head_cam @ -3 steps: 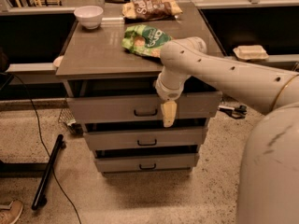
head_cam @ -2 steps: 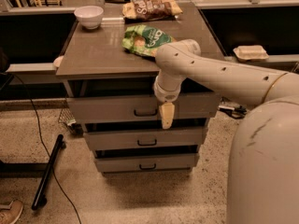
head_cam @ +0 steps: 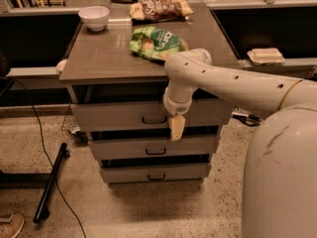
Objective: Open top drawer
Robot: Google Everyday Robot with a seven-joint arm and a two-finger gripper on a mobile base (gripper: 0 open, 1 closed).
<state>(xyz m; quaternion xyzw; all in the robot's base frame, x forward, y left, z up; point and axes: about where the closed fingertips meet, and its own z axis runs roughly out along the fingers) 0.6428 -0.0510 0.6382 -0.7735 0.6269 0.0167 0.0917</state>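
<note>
While gripper [head_cam: 177,128] hangs beside handle [head_cam: 154,119], top drawer [head_cam: 111,116] grey.

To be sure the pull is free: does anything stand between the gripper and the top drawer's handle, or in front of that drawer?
Nothing visible does. The gripper hangs just right of the small dark loop handle on the wide grey top drawer, only bare panel between. Before the drawer, only the robot's arm.

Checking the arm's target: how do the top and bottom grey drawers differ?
The top grey drawer has a wider, taller front than the bottom grey drawer. The cream gripper hangs before the top drawer, right of its handle; nothing hangs before the bottom drawer. Both have flat grey fronts with small dark loop handles.
</note>
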